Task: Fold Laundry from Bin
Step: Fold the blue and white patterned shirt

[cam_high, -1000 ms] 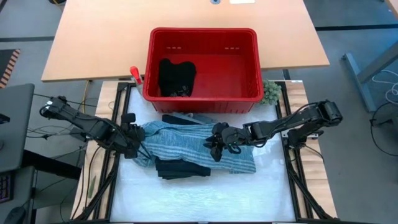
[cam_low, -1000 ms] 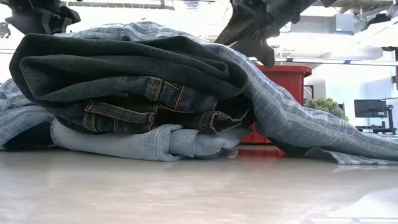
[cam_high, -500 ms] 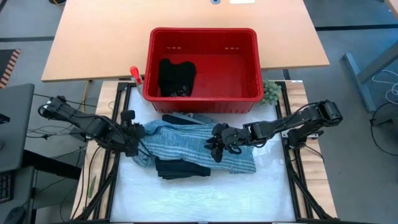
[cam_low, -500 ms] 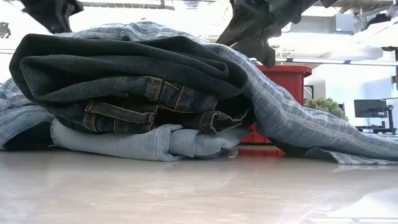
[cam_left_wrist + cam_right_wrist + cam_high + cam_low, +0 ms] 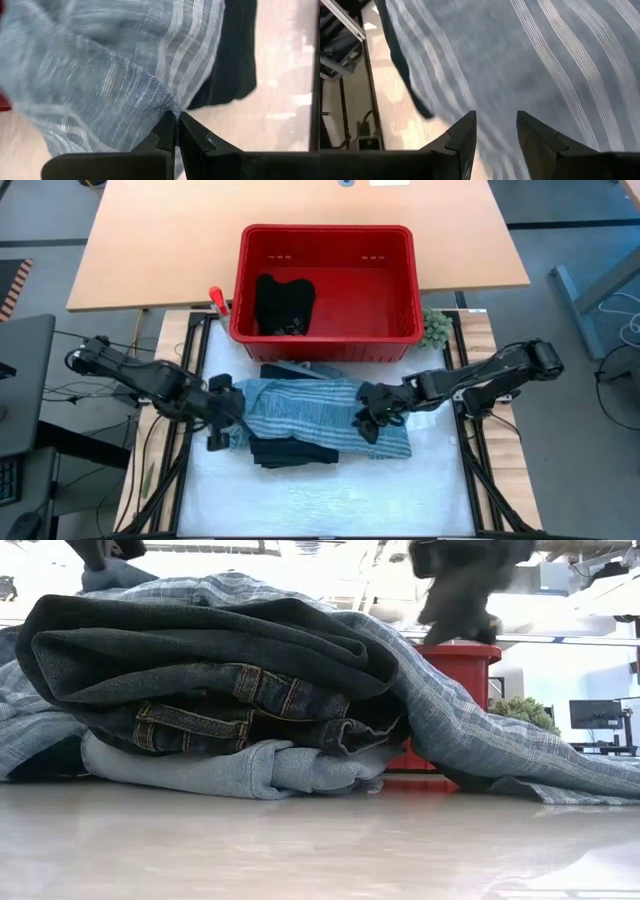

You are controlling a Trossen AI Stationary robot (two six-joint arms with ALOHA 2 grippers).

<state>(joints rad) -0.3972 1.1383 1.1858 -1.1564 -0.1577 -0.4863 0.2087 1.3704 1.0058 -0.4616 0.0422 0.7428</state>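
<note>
Both grippers have shifted since a second ago: the left gripper [image 5: 222,423] has moved toward the near side above the table and pinched its fingers together on the near left edge of the blue-white striped garment [image 5: 320,410], while the right gripper [image 5: 368,423] has moved right across that garment's right half. In the left wrist view the two dark fingers [image 5: 167,131] meet tightly on a fold of the striped cloth. In the right wrist view the right gripper's fingers [image 5: 465,132] stand apart just above the striped cloth, holding nothing.

At table level, nearest the viewer, a pile of laundry sits on the white table [image 5: 300,500]: a folded denim-blue garment [image 5: 220,670] lies on top of a light blue-grey one [image 5: 240,768], and the striped garment drapes over both and trails off to the right. From above, a black garment [image 5: 292,452] pokes out from under the striped one's near edge.

Farther back stands the bin [image 5: 325,335], red and rectangular, touching the table's far edge. Another black garment [image 5: 283,303] lies inside it, at its left side. A small green fuzzy lump [image 5: 436,328] sits just beside the bin's right corner.
</note>
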